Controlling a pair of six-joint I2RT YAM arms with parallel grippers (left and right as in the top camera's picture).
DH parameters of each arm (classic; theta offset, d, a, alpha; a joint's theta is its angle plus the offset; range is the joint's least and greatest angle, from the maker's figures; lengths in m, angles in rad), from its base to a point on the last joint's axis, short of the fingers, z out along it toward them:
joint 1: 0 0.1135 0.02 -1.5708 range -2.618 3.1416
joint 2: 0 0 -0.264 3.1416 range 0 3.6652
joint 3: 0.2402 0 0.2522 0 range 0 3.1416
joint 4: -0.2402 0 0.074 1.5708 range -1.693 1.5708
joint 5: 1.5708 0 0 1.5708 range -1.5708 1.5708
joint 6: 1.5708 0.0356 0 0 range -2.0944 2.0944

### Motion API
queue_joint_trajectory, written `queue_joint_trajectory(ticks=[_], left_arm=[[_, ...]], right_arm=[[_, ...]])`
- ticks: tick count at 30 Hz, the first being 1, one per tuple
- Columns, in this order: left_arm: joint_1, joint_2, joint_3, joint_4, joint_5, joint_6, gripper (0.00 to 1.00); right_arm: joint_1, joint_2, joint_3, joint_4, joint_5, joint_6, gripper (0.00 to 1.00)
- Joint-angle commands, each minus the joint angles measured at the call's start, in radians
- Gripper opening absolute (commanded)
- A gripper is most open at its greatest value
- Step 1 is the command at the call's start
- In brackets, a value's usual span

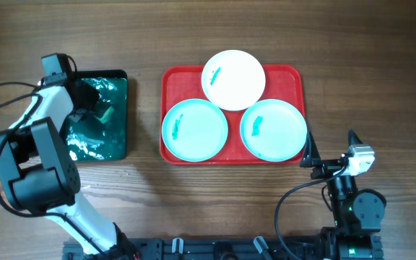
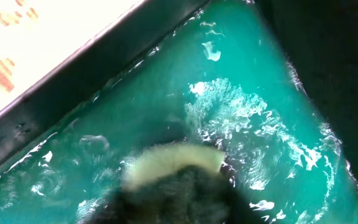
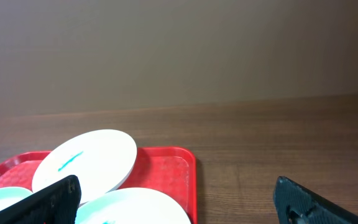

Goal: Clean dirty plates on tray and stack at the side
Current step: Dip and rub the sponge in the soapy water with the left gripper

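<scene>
Three plates lie on the red tray (image 1: 287,76): a white plate (image 1: 233,78) at the back, overlapping two turquoise plates, one at the front left (image 1: 194,130) and one at the front right (image 1: 273,130). Each has a small teal smear. My left gripper (image 1: 92,108) is down in the dark tray's teal soapy water. It is partly open and opening by the sponge (image 2: 173,163), whose pale top shows against the blurred dark jaws. My right gripper (image 1: 330,143) is open and empty just off the red tray's front right corner. In the right wrist view the white plate (image 3: 86,158) and red tray (image 3: 173,168) lie ahead to the left.
The dark green-black tray (image 1: 118,76) holds foamy teal water left of the red tray; its rim (image 2: 104,68) shows in the left wrist view. Bare wooden table lies between the trays and right of the red tray. A cable runs near my right arm's base.
</scene>
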Motion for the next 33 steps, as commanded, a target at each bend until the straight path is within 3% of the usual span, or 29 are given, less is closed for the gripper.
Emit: queue_joint_trajectory(ticks=[1, 5, 7, 9, 11, 14, 15, 18, 19, 20, 21, 31, 33], left_arm=[[0.006, 0.056, -0.044, -0.080, 0.032, -0.002, 1.00], [0.006, 0.056, -0.044, -0.133, 0.161, -0.002, 1.00], [0.006, 0.056, -0.044, -0.156, 0.237, -0.002, 0.89], [0.006, 0.056, -0.044, -0.174, 0.285, -0.002, 0.66], [0.006, 0.056, -0.044, -0.186, 0.309, -0.002, 0.51], [0.006, 0.056, -0.044, -0.204, 0.313, -0.002, 0.10], [0.006, 0.056, -0.044, -0.207, 0.313, -0.003, 0.04], [0.006, 0.056, -0.044, -0.206, 0.312, -0.002, 0.04], [0.006, 0.056, -0.044, -0.202, 0.312, -0.002, 0.27], [0.006, 0.056, -0.044, -0.194, 0.312, -0.002, 0.80], [0.006, 0.056, -0.044, -0.179, 0.308, -0.002, 1.00], [0.006, 0.031, -0.044, -0.094, 0.169, -0.002, 1.00], [0.006, 0.032, -0.044, -0.088, 0.163, -0.002, 0.91]], right_arm=[[-0.005, -0.003, -0.001, 0.006, -0.008, 0.010, 1.00], [-0.005, -0.003, -0.001, 0.006, -0.008, 0.011, 1.00], [-0.005, -0.003, -0.001, 0.006, -0.008, 0.011, 1.00], [-0.005, -0.003, -0.001, 0.006, -0.008, 0.011, 1.00], [-0.005, -0.003, -0.001, 0.006, -0.008, 0.010, 1.00], [-0.005, -0.003, -0.001, 0.006, -0.008, 0.011, 1.00], [-0.005, -0.003, -0.001, 0.006, -0.008, 0.010, 1.00], [-0.005, -0.003, -0.001, 0.006, -0.008, 0.011, 1.00], [-0.005, -0.003, -0.001, 0.006, -0.008, 0.011, 1.00], [-0.005, -0.003, -0.001, 0.006, -0.008, 0.011, 1.00], [-0.005, -0.003, -0.001, 0.006, -0.008, 0.011, 1.00], [-0.005, -0.003, -0.001, 0.006, -0.008, 0.011, 1.00], [-0.005, -0.003, -0.001, 0.006, -0.008, 0.011, 1.00]])
